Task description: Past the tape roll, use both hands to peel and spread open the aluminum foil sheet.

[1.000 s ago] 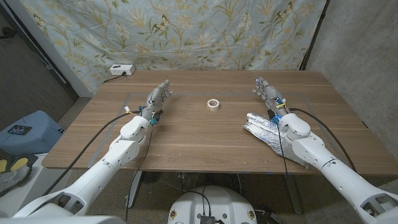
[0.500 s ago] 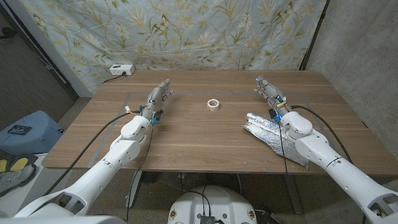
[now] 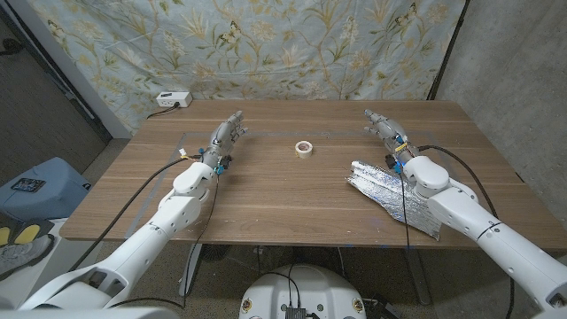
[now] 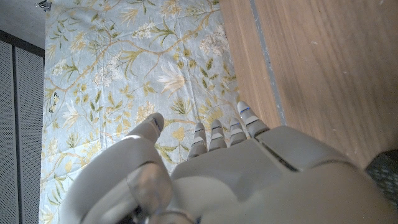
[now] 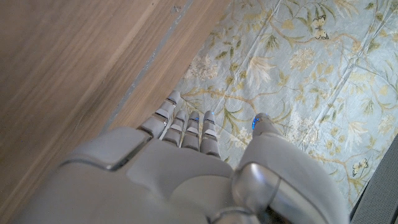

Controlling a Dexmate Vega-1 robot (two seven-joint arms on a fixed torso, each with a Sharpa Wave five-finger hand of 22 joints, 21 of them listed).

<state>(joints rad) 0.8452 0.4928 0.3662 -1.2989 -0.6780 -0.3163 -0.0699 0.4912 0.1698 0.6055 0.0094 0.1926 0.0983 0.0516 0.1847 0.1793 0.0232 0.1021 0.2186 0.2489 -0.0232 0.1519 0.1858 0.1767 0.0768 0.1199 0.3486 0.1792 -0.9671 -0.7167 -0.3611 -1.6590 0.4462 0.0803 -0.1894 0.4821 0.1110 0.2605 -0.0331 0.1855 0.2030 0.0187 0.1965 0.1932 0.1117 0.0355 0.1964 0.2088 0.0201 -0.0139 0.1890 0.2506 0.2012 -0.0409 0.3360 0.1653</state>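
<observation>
Foil peeling hasn't started as far as I can tell, so here's the layout going left to right.

On the far left of the bench (image 3: 266, 199) the left hand (image 3: 225, 139) sits out near the far edge with nothing in it, fingers (image 3: 236, 124) stretched out and a bit apart. The left wrist view backs that up: fingers (image 4: 217, 134) straight, pointing at the flowery curtain (image 3: 266, 44), nothing pinched.

Middle of the bench there's one tape roll (image 3: 304, 148), small and pale, lying flat, well apart from both hands.

Right of that is one aluminum foil sheet (image 3: 376, 182), crumpled and folded over on itself, running from beside the roll back toward the near right edge, partly under the right forearm. The right hand (image 3: 387, 131) hovers just past the sheet's far end, fingers (image 5: 186, 121) extended and slightly apart, empty too.

Handling guess: foil is super light and thin, holds creases, tears easily if you yank, and will slide on the wood instead of unfolding if only one side is pulled. I'd pinch a loose corner or edge at the end nearest the roll with one hand, pin or pinch the opposite edge with the other, then ease them apart slowly.

Count: two hands, one roll, one sheet, plus one white power strip (image 3: 173, 99) at the back left.
</observation>
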